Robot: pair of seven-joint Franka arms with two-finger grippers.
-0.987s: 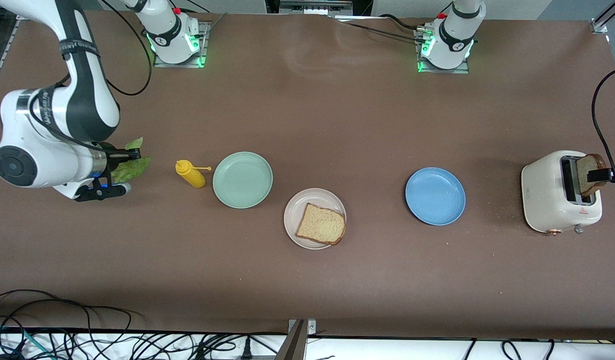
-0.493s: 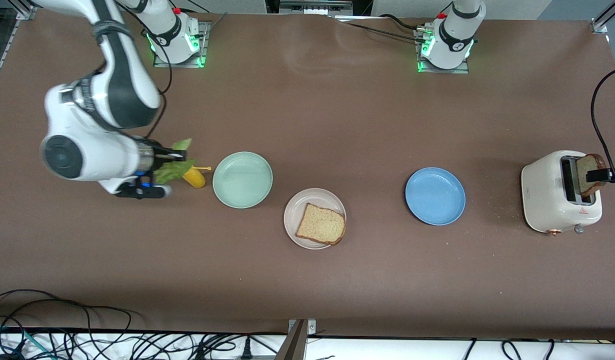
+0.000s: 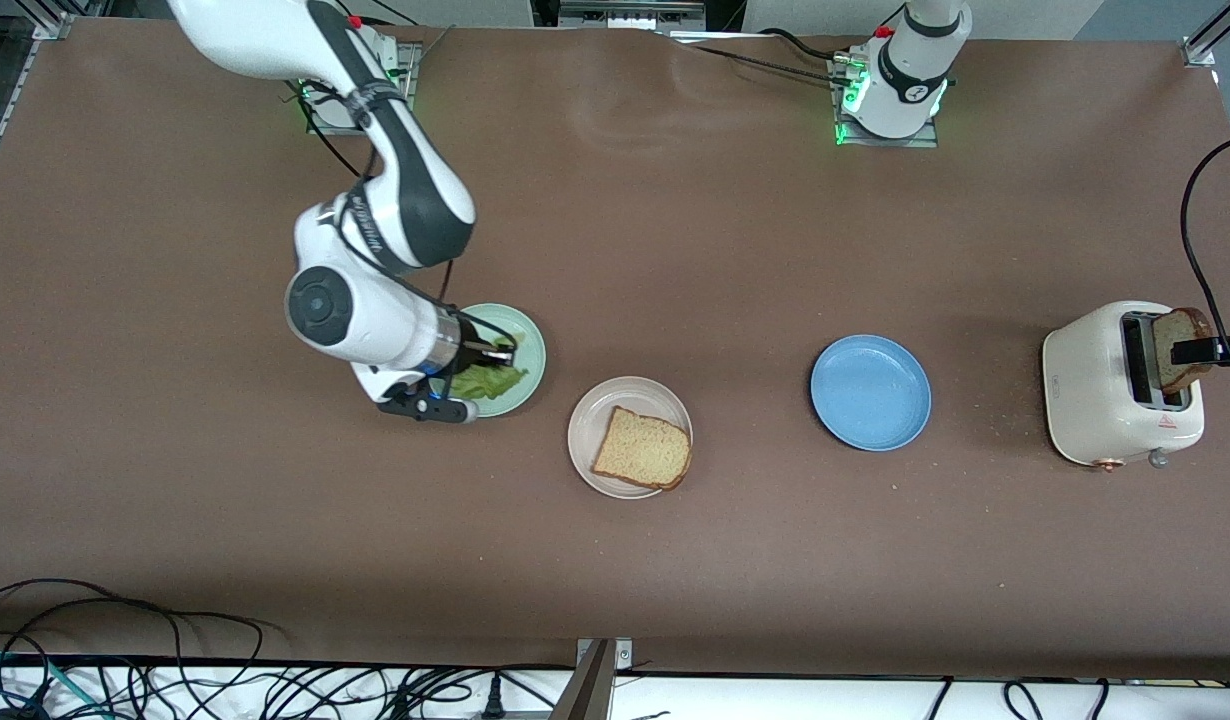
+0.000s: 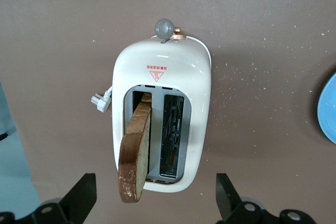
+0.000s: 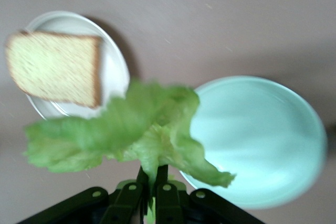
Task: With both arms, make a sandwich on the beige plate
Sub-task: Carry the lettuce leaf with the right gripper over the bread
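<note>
The beige plate (image 3: 587, 425) lies near the table's middle with one tan bread slice (image 3: 643, 448) on it, and both show in the right wrist view as plate (image 5: 113, 56) and slice (image 5: 55, 66). My right gripper (image 3: 495, 352) is shut on a ruffled green lettuce leaf (image 3: 490, 380) over the mint-green plate. In the right wrist view the leaf (image 5: 131, 129) hangs from the gripper (image 5: 152, 176). A second bread slice (image 3: 1180, 345) stands in the toaster. My left gripper (image 3: 1200, 350) waits open over it, its fingers wide of the slice (image 4: 134, 156) in the left wrist view (image 4: 155, 179).
The mint-green plate (image 3: 525, 335) sits beside the beige plate, toward the right arm's end. A blue plate (image 3: 870, 392) lies between the beige plate and the white toaster (image 3: 1095, 385). Cables run along the table's front edge (image 3: 175, 640).
My right arm has swung the lettuce from the right arm's end of the table, past a yellow bottle, to over the mint-green plate. The left arm has not moved.
</note>
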